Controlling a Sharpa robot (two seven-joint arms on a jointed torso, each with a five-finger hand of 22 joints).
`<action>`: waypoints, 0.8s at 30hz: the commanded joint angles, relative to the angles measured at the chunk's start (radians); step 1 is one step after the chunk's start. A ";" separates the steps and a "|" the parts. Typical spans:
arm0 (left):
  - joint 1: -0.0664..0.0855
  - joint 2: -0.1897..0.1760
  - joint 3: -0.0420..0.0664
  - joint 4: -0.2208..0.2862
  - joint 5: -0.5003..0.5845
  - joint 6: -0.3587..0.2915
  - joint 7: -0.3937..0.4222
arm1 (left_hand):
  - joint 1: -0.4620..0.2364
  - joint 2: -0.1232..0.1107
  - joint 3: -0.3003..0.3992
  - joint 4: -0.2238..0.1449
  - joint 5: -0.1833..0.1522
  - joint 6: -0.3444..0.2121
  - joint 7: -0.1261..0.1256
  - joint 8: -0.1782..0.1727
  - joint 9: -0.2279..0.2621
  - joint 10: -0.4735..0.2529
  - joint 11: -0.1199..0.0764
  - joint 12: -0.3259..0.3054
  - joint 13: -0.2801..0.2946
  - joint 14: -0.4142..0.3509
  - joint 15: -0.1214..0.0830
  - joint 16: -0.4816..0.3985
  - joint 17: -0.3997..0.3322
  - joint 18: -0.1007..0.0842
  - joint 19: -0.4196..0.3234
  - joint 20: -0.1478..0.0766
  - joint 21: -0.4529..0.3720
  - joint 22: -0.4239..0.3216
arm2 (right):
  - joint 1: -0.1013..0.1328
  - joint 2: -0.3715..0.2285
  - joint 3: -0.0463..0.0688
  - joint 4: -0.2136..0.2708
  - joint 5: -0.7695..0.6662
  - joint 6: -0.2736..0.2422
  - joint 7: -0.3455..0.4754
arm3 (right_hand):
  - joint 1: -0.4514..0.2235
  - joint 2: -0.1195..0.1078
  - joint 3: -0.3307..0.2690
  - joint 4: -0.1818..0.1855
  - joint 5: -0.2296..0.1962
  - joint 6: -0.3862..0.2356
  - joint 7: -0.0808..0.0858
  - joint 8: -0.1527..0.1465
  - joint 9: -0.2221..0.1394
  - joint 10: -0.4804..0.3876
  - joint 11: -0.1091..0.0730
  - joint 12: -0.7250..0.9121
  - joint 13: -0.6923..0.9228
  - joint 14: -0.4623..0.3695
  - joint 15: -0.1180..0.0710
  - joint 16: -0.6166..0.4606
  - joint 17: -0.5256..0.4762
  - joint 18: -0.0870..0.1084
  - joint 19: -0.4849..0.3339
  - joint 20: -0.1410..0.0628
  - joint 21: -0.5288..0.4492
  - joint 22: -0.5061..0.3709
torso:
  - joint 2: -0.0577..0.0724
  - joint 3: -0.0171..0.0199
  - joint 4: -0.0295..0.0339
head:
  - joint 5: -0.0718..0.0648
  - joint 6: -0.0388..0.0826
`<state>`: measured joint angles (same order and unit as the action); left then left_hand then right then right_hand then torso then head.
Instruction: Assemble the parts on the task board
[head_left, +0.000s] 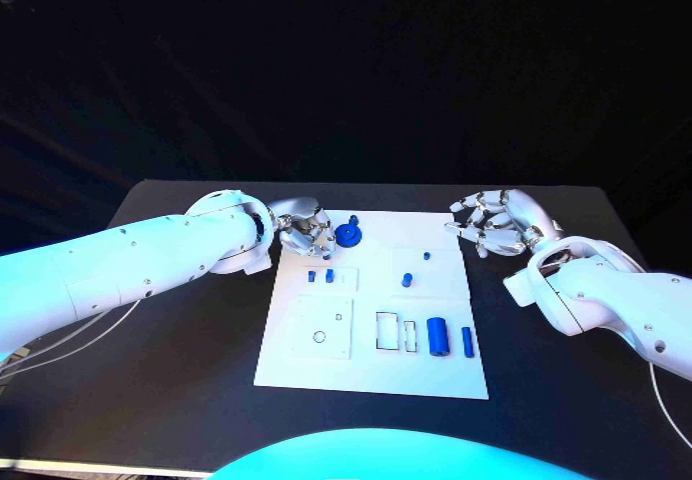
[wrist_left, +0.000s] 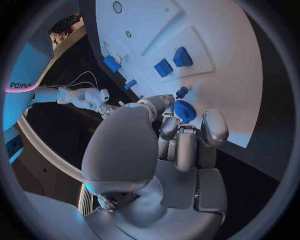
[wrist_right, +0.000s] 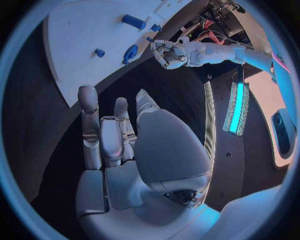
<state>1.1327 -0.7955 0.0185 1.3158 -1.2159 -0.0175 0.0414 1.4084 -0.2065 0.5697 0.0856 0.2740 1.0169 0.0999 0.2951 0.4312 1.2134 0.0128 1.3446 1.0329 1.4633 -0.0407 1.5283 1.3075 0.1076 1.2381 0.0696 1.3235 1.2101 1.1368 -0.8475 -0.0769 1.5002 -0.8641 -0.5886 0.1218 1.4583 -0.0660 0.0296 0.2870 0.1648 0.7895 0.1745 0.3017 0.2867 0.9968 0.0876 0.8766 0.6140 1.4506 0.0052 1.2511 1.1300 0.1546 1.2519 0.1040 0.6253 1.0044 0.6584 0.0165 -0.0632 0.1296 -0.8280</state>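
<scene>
Currently 1 task board carries about 7 blue parts; left hand hovers near 1 round part, right hand empty, fingers apart

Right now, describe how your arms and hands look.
Both arms are smooth white shells dotted with small dark screws. The left hand and right hand are silver metal with rounded fingers. Thin pale cables hang beside each arm.

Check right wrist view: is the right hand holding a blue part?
No. The right hand holds nothing; its fingers are spread above the black table.
</scene>
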 joint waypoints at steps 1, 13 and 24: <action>0.000 -0.002 0.001 0.006 0.098 -0.014 0.047 | -0.014 0.000 -0.010 0.002 -0.007 -0.011 0.001 -0.008 -0.003 -0.008 0.001 -0.004 -0.004 0.032 0.000 0.000 0.069 -0.011 0.004 0.002 0.002 -0.001 | -0.001 0.001 0.000 0.000 -0.003 -0.006 0.006 | -0.004 -0.002 0.004 0.002 0.003 0.004 -0.005 0.004 -0.001 -0.004 -0.005 0.003 0.001 0.005 -0.002 0.003 -0.001 0.004 0.006 0.002 0.002 0.001 | 0.001 0.0009 -0.0005 | 0.000 0.001; 0.001 -0.032 0.011 -0.002 0.322 -0.173 0.127 | -0.006 -0.004 0.018 0.010 0.001 -0.054 0.024 -0.048 -0.015 -0.219 0.029 -0.173 -0.271 -0.035 0.024 -0.047 -0.066 0.016 -0.099 0.019 -0.085 -0.111 | -0.001 0.000 0.000 -0.011 -0.022 0.040 0.001 | 0.079 -0.016 0.060 -0.023 0.008 0.009 -0.006 0.011 -0.007 -0.056 -0.007 -0.076 -0.054 0.000 -0.004 -0.004 -0.004 0.008 -0.004 0.000 -0.021 -0.001 | 0.000 0.0008 -0.0005 | 0.001 0.004; 0.002 -0.089 0.018 0.041 0.824 -0.182 0.258 | 0.003 0.008 0.017 0.018 -0.001 -0.106 0.063 -0.054 -0.004 -0.356 0.078 -0.565 -0.629 -0.405 0.067 -0.430 -0.698 0.075 -0.371 0.059 -0.396 -0.421 | 0.016 0.025 0.000 -0.054 -0.323 0.235 -0.074 | 0.106 -0.162 0.326 -0.029 0.003 0.094 0.001 0.012 -0.035 0.060 0.008 -0.513 -0.383 0.014 0.006 0.013 0.022 0.000 0.002 0.005 0.049 0.090 | 0.002 -0.0008 0.0010 | -0.007 0.013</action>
<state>1.1340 -0.8789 0.0350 1.3443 -0.6332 -0.1922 0.2143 1.4117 -0.2061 0.5927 0.1028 0.2740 0.9195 0.1618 0.2429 0.4266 0.8596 0.0844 0.7945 0.4166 1.0690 0.0238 1.1164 0.6230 0.1723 0.8750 0.1285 0.9369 0.7952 1.1500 -0.8277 -0.0770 1.4529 -1.0122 -0.4702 0.0924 1.5678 -0.2152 0.3399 0.2626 0.1686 0.8738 0.1761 0.3094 0.2533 1.0460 0.0957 0.3885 0.2476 1.4576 0.0122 1.2591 1.1504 0.1546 1.2519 0.1040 0.6682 1.0889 0.6592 0.0170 -0.0631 0.1268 -0.8171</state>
